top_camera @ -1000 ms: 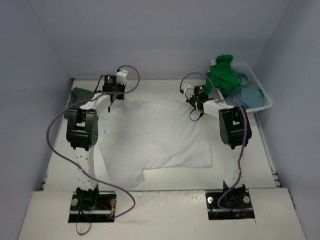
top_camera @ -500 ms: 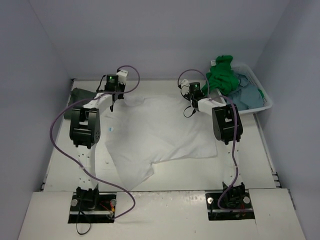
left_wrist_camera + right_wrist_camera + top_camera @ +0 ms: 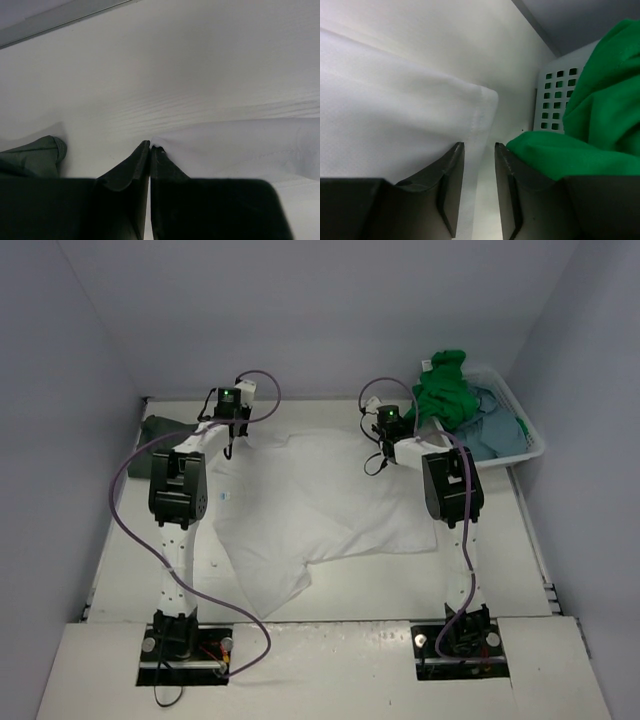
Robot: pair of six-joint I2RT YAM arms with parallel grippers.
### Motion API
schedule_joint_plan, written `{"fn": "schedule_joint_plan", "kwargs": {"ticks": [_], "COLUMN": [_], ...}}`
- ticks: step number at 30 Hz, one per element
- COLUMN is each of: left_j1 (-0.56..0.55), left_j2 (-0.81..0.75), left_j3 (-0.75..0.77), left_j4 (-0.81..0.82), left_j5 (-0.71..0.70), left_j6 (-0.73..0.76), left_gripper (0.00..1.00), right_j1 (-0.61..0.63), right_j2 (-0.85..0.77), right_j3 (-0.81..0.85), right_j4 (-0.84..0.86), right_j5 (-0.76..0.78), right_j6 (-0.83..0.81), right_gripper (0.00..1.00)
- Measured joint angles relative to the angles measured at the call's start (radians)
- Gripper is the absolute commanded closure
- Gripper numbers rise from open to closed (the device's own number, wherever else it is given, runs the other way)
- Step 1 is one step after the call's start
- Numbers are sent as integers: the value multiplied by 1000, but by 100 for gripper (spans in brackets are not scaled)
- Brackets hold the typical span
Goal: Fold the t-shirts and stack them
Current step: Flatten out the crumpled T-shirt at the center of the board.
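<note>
- At about 10 o'clock on the table (image 3: pixel 330 595): dark grey shirt (image 3: pixel 160 428), folded flat in the far left corner, clear of the other cloth.
- Just to its 3 o'clock: left gripper (image 3: pixel 150 146), jaws pressed tight together on a far corner of the white shirt (image 3: pixel 320 495), with the cloth peaking up into the tips.
- Across the middle of the table: white shirt spread mostly flat, wrinkled, with one flap trailing towards 7 o'clock.
- At the white shirt's 1 o'clock corner: right gripper (image 3: pixel 479 147), jaws parted with a clear gap. Hemmed corner tucked under one finger and apparently lying loose, though hard to judge from this angle.
- At 2 o'clock on the table: white slotted basket (image 3: pixel 528 440), with the green shirt (image 3: pixel 445 390) heaped at its 10 o'clock end and spilling over the rim. Blue-grey shirt (image 3: pixel 490 430) inside, at the green one's 4 o'clock.
</note>
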Motion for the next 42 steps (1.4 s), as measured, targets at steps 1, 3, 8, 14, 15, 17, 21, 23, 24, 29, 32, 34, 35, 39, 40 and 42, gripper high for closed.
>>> {"fn": "schedule_joint_plan", "kwargs": {"ticks": [1, 3, 8, 14, 15, 17, 21, 23, 24, 29, 32, 34, 35, 39, 40, 42], "left_j1": [0, 0, 0, 0, 0, 0, 0, 0, 0, 0, 0, 0, 0, 0, 0, 0], "left_j2": [0, 0, 0, 0, 0, 0, 0, 0, 0, -14, -43, -65, -77, -128, -139, -156], "left_j3": [3, 4, 4, 4, 4, 4, 5, 13, 21, 62, 62, 62, 62, 61, 61, 61], "left_j4": [0, 0, -1, -3, -5, -7, -28, -62, -83, -143, -169, -182, -185, -190, -190, -193], "left_j5": [0, 0, 5, 6, 6, 9, 22, 39, 44, 58, 58, 58, 58, 62, 65, 79], "left_j6": [0, 0, 0, 0, 0, -2, -8, -12, -16, -31, -32, -34, -36, -47, -52, -58], "left_gripper": [100, 100, 100, 100, 100, 100, 78, 59, 56, 47, 47, 47, 47, 47, 47, 47], "right_j1": [0, -2, -16, -49, -58, -72, -116, -139, -146, -165, -170, -177, -183, -206, -212, -224], "right_j2": [0, -2, -3, 8, 16, 36, 77, 78, 78, 77, 77, 84, 88, 111, 123, 150], "right_j3": [-1, -1, 5, 82, 107, 165, 319, 365, 382, 410, 444, 507, 546, 684, 721, 776], "right_j4": [0, 2, 6, -77, -103, -159, -322, -398, -426, -523, -587, -636, -653, -678, -682, -684], "right_j5": [0, -8, -64, -207, -238, -287, -430, -491, -514, -585, -630, -673, -691, -753, -767, -792], "right_j6": [-2, -11, -28, -37, -39, -35, 8, 23, 26, 30, 34, 37, 38, 45, 49, 53], "right_gripper": [67, 64, 63, 61, 61, 61, 58, 56, 56, 56, 57, 57, 57, 56, 56, 56]}}
